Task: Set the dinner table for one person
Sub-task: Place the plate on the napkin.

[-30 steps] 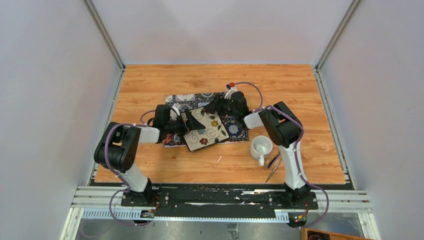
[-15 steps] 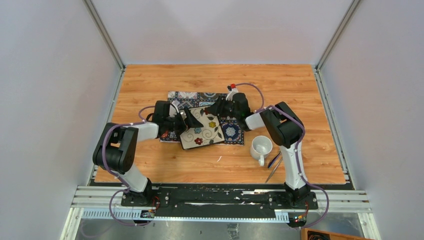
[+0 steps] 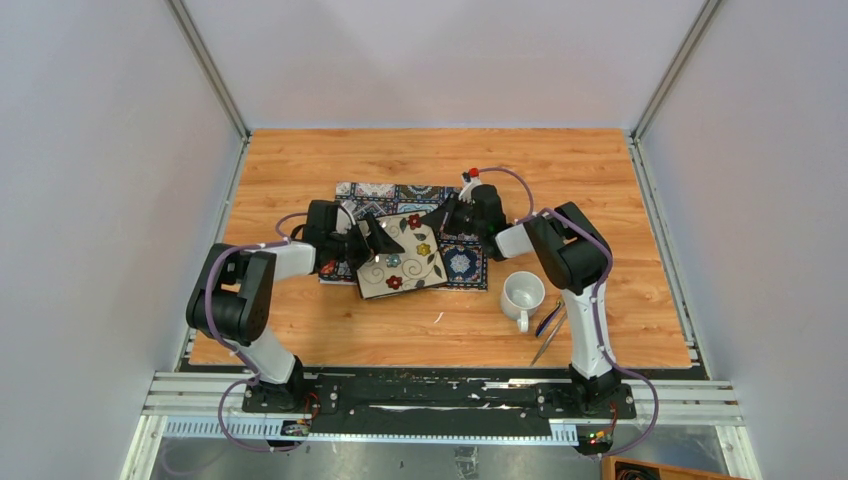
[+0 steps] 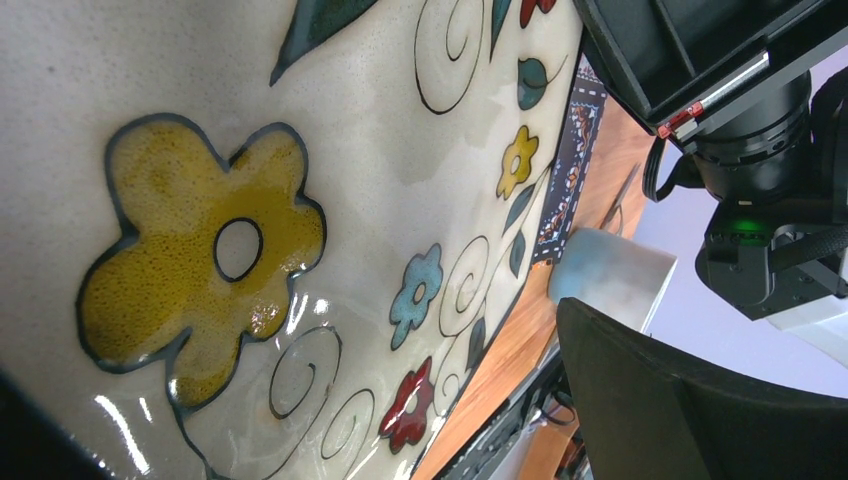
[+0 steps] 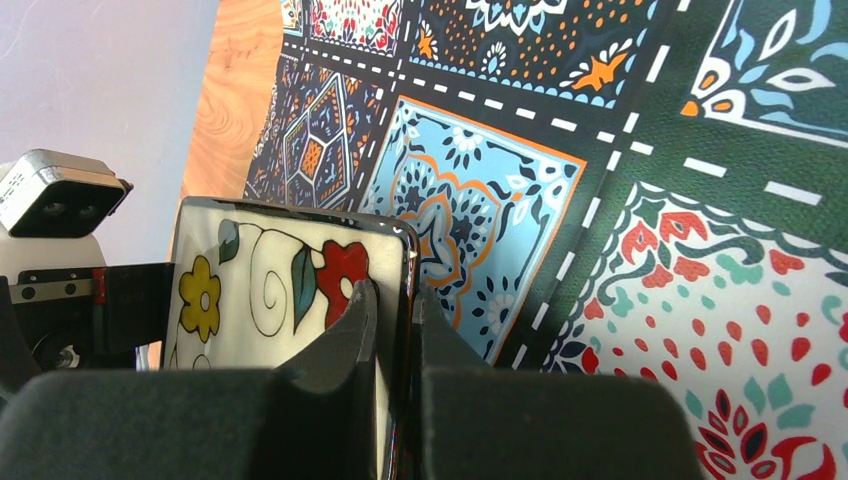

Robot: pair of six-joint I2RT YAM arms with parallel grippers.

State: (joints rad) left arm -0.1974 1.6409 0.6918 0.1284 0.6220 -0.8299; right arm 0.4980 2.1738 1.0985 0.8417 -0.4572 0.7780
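The table point(image 3: 300, 165) of orange-brown planks fills the floor of the white-walled cell, and a tile-patterned placemat point(image 3: 465, 262) lies at its middle. A square cream plate point(image 3: 405, 268), painted with yellow, blue and red flowers and dark curls, sits askew over the placemat's near left part, its near corner hanging past the cloth.

The right fingers point(image 5: 365, 340) are pinched narrow on the plate's far right rim, the dark edge caught between them. The left fingers point(image 3: 385, 240) reach over the plate's left edge and stand wide. In the left wrist view one finger point(image 4: 680, 400) shows clear of the glazed face, with the wood visible in the gap.

Just off the placemat's near right corner stands a white mug point(image 3: 522, 295), handle toward the arm bases. Thin metal cutlery point(image 3: 548, 335) lies right of the mug, partly hidden by the right arm point(image 3: 580, 290). Which pieces they are cannot be told.
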